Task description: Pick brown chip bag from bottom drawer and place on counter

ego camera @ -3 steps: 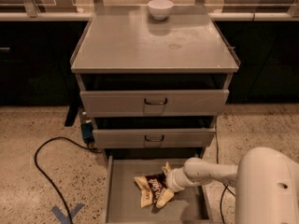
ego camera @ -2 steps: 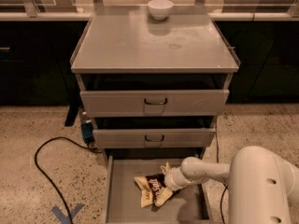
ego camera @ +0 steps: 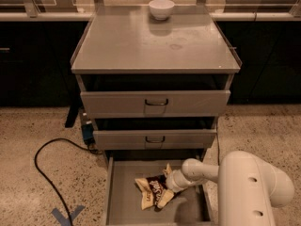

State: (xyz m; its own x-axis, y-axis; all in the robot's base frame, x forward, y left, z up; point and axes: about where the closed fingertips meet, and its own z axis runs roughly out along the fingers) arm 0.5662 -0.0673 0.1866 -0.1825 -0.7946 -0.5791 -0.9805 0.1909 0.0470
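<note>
Far to the left of the gripper (ego camera: 170, 185), a black cable (ego camera: 35, 160) loops over the speckled floor, with a blue tape mark (ego camera: 66, 215) near its lower end. The bottom drawer (ego camera: 123, 192) stands pulled out, and the gripper reaches into it from the right. The only thing in the drawer is the brown chip bag (ego camera: 153, 192), which lies crumpled on the floor of the tray, near the middle. The bag sits just left of the gripper and touches its tip; its right edge meets the end of the tool. Whether the gripper is spread or closed on the bag cannot be told from here. Above and behind the gripper, two grey drawer fronts (ego camera: 155, 102) with small dark handles are pushed nearly in. Higher still is the counter (ego camera: 141, 46), well apart from the gripper, and a white bowl (ego camera: 161, 8) stands at its far edge. To the right of the gripper, the white arm (ego camera: 254, 187) widens toward the lower right corner.
</note>
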